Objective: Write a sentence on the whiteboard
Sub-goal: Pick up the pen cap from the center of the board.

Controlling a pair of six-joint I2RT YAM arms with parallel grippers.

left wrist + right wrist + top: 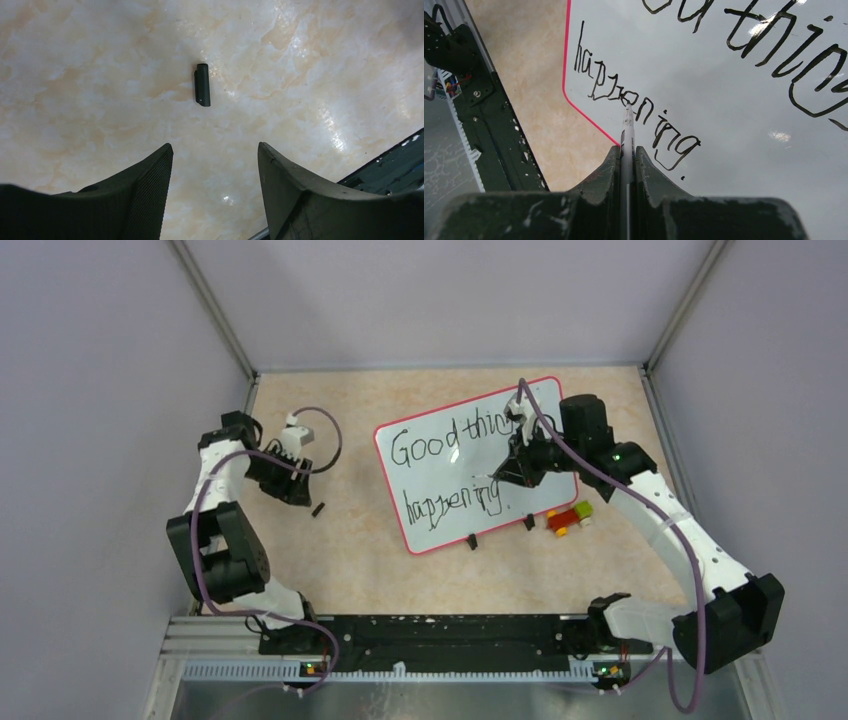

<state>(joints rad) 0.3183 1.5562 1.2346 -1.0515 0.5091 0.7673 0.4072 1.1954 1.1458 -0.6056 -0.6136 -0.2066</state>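
Beige marbled tabletop (350, 550), grey walls. Centre-right in the top view lies the whiteboard (440, 530), with the sentence (440, 447) on it. The right gripper (626, 150) is clamped on the marker (627, 125), tip at the lower line. The left gripper (215, 155) has its fingers apart and empty. The black cap (202, 85) lies ahead of them, upper-centre of the left wrist view, long axis near vertical in frame. Left arm is nearer.

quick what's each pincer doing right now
Left pincer: open, empty, above a small black cap.
Right pincer: shut on a marker.
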